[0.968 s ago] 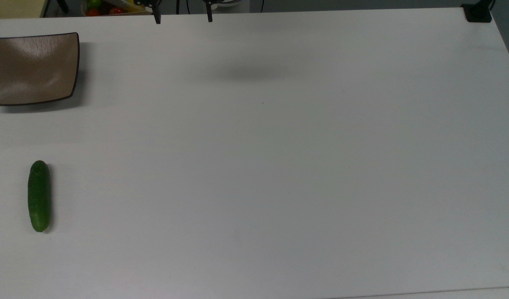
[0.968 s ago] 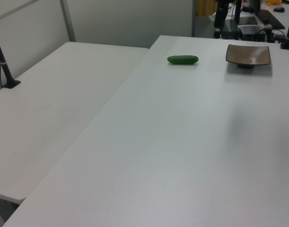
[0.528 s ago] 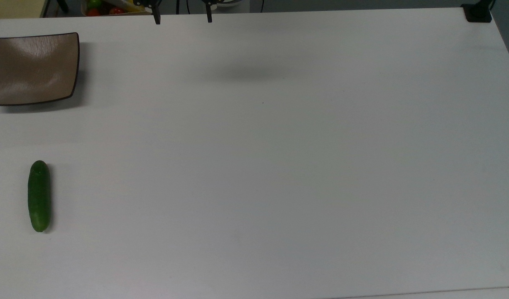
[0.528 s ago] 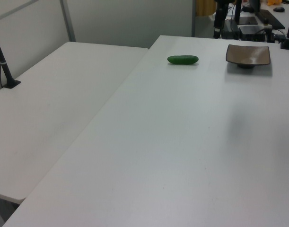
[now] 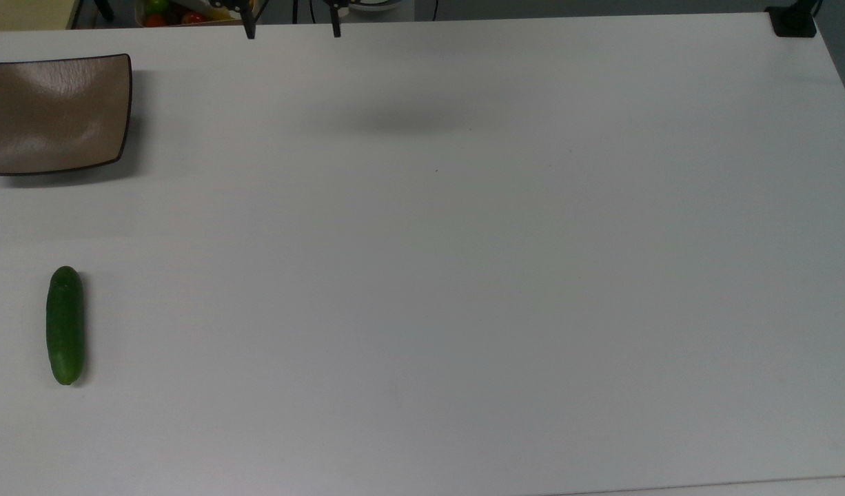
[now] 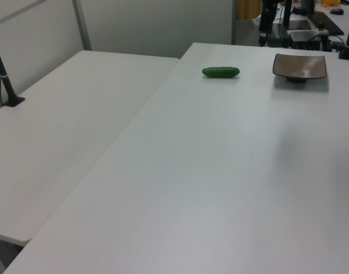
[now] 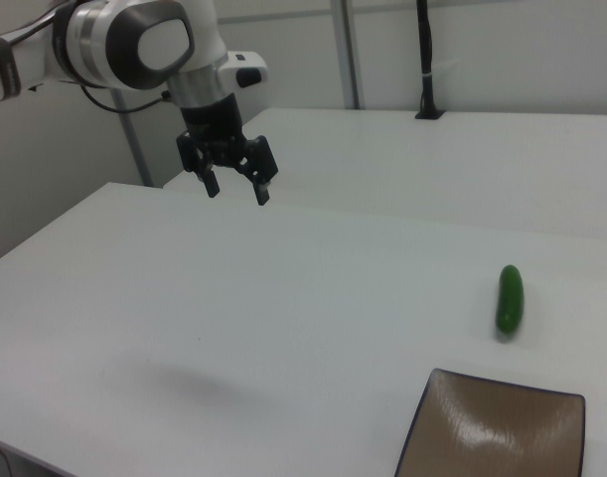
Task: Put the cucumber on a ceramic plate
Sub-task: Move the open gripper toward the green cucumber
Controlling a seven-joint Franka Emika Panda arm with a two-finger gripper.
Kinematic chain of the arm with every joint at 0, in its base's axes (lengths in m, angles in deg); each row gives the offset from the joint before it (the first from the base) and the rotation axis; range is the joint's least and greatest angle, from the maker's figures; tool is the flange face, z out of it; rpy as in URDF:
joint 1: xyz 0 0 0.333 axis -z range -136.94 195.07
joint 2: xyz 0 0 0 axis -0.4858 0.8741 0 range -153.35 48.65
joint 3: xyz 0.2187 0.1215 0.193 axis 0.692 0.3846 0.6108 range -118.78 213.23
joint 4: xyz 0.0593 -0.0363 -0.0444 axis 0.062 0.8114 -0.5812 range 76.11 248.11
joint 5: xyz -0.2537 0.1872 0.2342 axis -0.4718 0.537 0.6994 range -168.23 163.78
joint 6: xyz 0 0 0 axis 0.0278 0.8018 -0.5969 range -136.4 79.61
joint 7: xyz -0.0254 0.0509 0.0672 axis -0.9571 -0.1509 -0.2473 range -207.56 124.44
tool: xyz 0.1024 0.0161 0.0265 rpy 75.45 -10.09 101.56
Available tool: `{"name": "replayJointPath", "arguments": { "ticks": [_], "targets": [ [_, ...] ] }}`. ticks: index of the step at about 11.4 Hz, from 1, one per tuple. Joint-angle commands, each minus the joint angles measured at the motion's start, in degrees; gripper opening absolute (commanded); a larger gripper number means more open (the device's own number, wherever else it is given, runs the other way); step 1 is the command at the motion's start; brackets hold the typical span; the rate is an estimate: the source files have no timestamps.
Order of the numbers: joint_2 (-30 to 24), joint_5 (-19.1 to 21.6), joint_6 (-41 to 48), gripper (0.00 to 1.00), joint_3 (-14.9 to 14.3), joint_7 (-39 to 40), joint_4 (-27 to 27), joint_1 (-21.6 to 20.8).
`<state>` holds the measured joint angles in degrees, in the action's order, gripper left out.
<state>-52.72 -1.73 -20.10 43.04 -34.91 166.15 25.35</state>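
Cucumber is lying flat on the white table, at about eight o'clock from the centre in the top view, its length running twelve to six. Well apart from it, the ceramic plate is sitting toward ten o'clock in the top view, nothing resting on it. In the right view the gripper is hanging above the table at ten o'clock, fingers spread apart and grasping nothing.

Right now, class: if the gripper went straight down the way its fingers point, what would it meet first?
The gripper points down at bare white table, so likely the tabletop itself. The cucumber and ceramic plate lie well off to the right view's right.
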Motion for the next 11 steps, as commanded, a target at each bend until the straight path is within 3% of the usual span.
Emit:
{"name": "replayJointPath", "arguments": {
  "ticks": [1, 3, 7, 11],
  "targets": [
    [1.33, 0.38, -1.05, 1.00, 0.06, 3.71, -2.35, 3.09],
    [5.44, 0.38, -1.40, 1.00, 0.06, 6.44, -4.99, 4.76],
    [15.37, -0.67, -2.27, 1.00, -0.03, 8.38, -15.97, 7.92],
    [20.66, -0.50, -18.06, 1.00, -0.12, 9.69, -16.43, 13.02]
  ]
}}
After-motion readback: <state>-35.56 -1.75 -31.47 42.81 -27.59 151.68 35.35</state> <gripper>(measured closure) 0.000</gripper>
